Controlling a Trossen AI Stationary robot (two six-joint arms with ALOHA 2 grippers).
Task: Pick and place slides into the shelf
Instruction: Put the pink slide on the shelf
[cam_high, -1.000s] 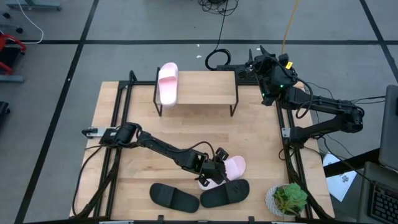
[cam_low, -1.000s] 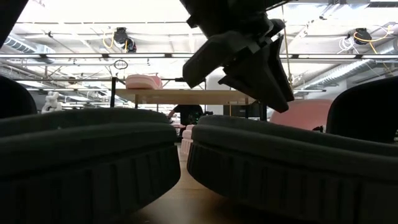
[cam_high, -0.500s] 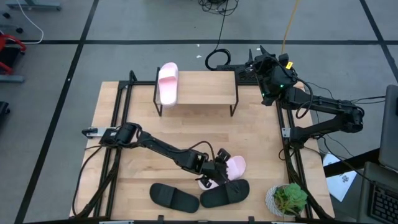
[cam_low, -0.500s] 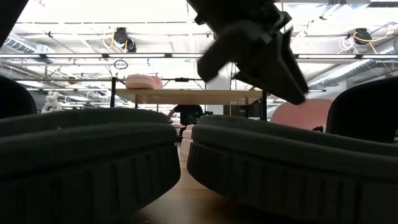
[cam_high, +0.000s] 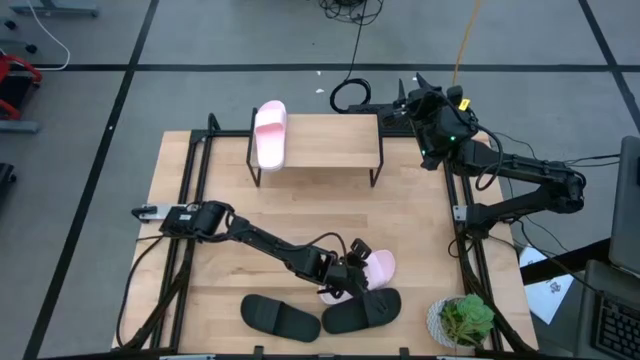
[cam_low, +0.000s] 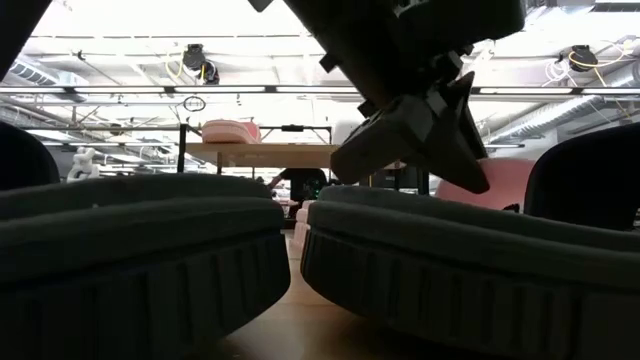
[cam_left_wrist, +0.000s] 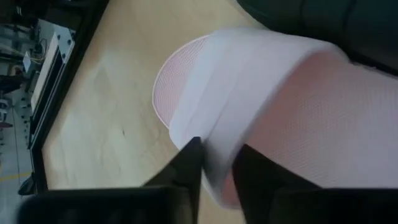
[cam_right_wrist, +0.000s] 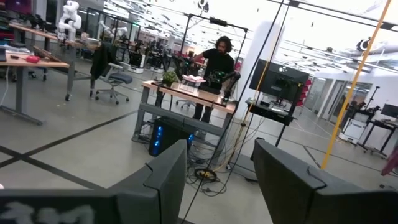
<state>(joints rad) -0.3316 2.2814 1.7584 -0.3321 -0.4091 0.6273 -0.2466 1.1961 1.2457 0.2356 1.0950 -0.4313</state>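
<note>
One pink slide (cam_high: 270, 135) is already set on the shelf (cam_high: 330, 150) — the second pink slide (cam_high: 375, 268) lies on the counter (cam_high: 400, 220), its strap pinched by the left claw (cam_high: 345, 283). A lift toward the shelf is called for. The right claw (cam_high: 425, 100) waits open beside the shelf.

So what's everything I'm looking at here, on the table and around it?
pink slide on the shelf: one, pale pink, left end of the shelf top
shelf: one, light wood on black legs, far side of the table
pink slide on the table: one, pale pink, near edge
black slides: two, black, near edge
potted plant: one, green, near right corner
person: one, dark clothes, room beyond
left gripper: closing on the pink slide's strap
right gripper: open, parked beyond the shelf
</note>
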